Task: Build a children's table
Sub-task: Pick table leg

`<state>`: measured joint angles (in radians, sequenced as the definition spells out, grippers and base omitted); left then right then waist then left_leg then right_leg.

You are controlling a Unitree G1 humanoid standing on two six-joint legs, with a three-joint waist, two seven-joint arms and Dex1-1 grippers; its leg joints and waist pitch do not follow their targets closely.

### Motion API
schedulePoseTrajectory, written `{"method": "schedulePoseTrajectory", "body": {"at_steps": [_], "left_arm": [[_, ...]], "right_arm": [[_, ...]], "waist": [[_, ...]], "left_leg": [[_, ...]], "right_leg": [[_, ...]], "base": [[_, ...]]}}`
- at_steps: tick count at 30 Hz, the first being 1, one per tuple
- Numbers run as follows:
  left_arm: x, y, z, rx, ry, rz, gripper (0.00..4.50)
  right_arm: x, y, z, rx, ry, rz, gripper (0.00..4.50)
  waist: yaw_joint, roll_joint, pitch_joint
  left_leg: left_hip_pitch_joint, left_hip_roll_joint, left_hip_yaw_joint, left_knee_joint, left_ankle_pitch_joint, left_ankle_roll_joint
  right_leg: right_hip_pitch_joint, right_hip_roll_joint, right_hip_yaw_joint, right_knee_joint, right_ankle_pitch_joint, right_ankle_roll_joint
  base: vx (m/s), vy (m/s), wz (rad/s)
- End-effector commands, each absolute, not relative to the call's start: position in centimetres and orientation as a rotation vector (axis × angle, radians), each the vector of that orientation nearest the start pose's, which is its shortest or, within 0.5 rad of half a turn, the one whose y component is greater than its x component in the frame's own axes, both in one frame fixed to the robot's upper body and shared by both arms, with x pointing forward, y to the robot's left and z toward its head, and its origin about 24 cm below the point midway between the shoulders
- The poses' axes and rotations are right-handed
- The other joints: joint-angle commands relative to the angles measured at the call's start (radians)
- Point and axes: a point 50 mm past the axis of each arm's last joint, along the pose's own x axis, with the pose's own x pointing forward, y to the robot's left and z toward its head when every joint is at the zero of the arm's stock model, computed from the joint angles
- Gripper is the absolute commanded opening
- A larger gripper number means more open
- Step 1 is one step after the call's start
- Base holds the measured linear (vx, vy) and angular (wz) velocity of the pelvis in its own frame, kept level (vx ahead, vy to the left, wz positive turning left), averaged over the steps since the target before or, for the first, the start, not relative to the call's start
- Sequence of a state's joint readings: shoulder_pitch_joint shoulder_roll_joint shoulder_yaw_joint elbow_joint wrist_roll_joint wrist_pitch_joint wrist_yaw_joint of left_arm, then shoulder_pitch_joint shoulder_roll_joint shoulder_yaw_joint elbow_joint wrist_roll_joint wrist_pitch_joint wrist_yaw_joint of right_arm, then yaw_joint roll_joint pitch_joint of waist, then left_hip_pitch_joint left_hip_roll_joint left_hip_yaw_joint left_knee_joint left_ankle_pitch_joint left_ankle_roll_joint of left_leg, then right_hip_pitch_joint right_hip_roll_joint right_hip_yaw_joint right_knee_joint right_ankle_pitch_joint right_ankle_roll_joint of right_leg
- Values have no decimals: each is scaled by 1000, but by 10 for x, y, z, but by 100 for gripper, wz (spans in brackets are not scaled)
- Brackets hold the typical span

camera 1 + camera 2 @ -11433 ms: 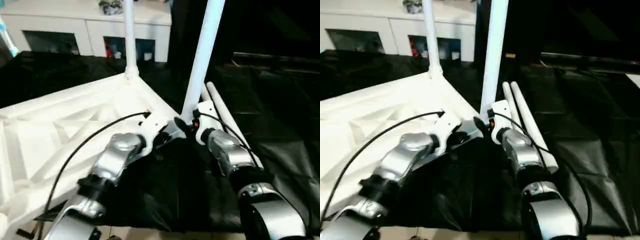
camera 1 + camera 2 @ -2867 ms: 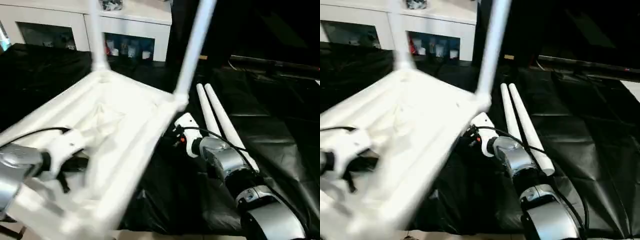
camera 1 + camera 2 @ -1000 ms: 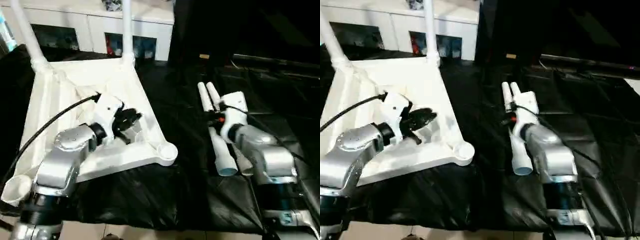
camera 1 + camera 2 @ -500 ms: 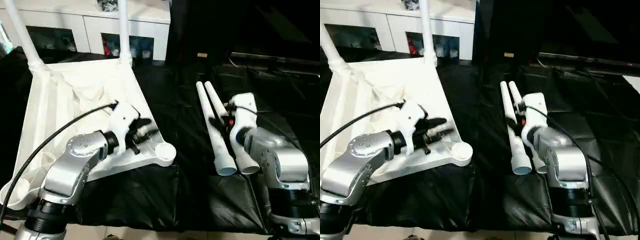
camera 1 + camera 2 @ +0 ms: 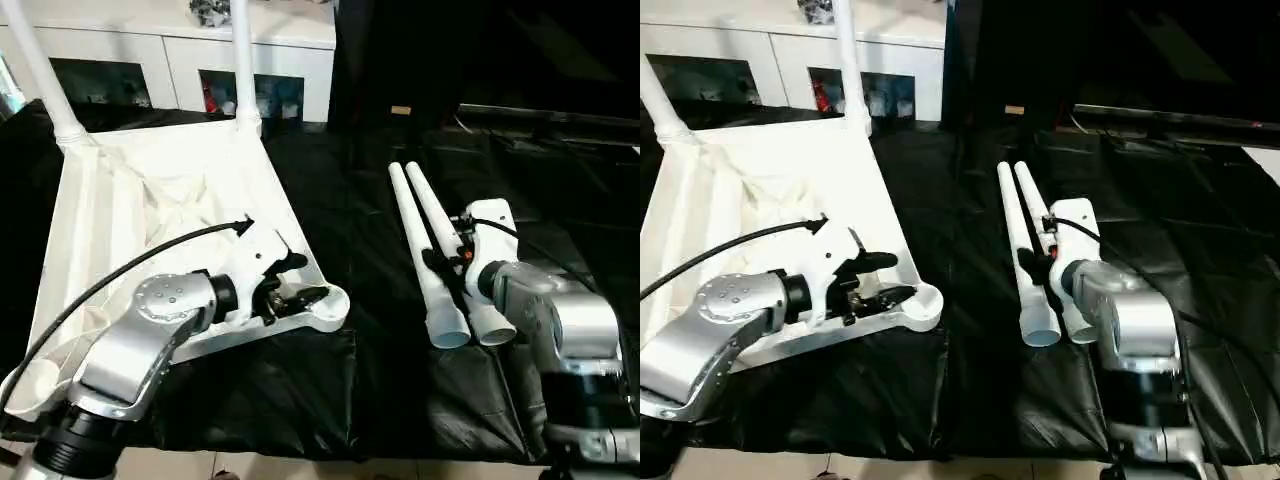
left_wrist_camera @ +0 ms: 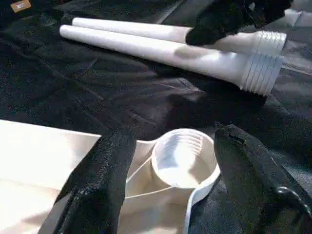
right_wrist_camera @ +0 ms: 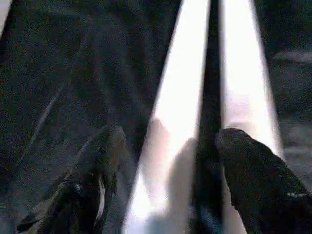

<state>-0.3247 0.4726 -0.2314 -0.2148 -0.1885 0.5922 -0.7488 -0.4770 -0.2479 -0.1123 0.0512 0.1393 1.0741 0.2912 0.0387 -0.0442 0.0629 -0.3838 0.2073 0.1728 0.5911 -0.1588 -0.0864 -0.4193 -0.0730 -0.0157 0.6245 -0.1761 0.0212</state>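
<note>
I have the white tabletop (image 5: 170,200) lying upside down on the black-draped work table (image 5: 360,260), ribbed underside up, so its corner sockets face me and legs can go in from above. Two fitted legs (image 5: 240,60) already stand upright from the far corners, near the white cabinet (image 5: 280,60) at the back. The near corner socket (image 6: 184,158) is empty and sits at the table's front.

My left gripper (image 5: 290,285) hangs just over that empty socket with its black fingers (image 6: 102,180) spread apart, one on each side of the ring and pinching nothing. I judge it is parked there to steady that corner or mark the target while a leg comes over.

The two loose legs (image 5: 425,250) lie side by side to the right of the tabletop, well apart from it, wide threaded ends (image 6: 261,73) toward me, which suits picking one up near that end. My right gripper (image 7: 165,161) is above them, jaws spread, straddling the nearer-to-the-tabletop leg without closing on it. I reckon the next move is closing on that leg; the neighbouring leg lies so close that a finger could catch it.
</note>
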Motion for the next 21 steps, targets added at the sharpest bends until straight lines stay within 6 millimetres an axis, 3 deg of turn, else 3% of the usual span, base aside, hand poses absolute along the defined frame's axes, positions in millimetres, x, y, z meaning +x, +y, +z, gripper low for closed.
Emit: {"method": "schedulePoseTrajectory", "body": {"at_steps": [1,14,19,20,21], "left_arm": [[275,126,107,338,269,-969,304],[274,126,107,337,264,-973,304],[272,126,106,332,273,-985,304],[271,126,106,331,280,-993,304],[271,126,106,331,280,-993,304]], "right_arm": [[314,-180,81,62,680,244,332],[316,-172,73,115,770,279,332],[315,-170,69,122,803,293,282],[315,-170,67,122,814,294,282],[315,-170,67,122,814,294,275]], "waist": [[2,7,-69],[5,1,-71],[6,2,-71],[5,-8,-72],[7,-5,-73]], "left_leg": [[19,1,5,-68,-265,-65],[18,1,8,-66,-232,-64],[19,1,8,-65,-233,-65],[17,1,9,-65,-233,-64],[18,1,8,-65,-229,-64]], "right_leg": [[39,-26,21,-80,-282,-120],[42,-28,20,-76,-258,-134],[40,-28,20,-78,-273,-129],[41,-28,20,-79,-277,-127],[42,-30,20,-76,-277,-128]], "base": [[0,0,0],[0,0,0],[0,0,0],[0,0,0],[0,0,0]]}}
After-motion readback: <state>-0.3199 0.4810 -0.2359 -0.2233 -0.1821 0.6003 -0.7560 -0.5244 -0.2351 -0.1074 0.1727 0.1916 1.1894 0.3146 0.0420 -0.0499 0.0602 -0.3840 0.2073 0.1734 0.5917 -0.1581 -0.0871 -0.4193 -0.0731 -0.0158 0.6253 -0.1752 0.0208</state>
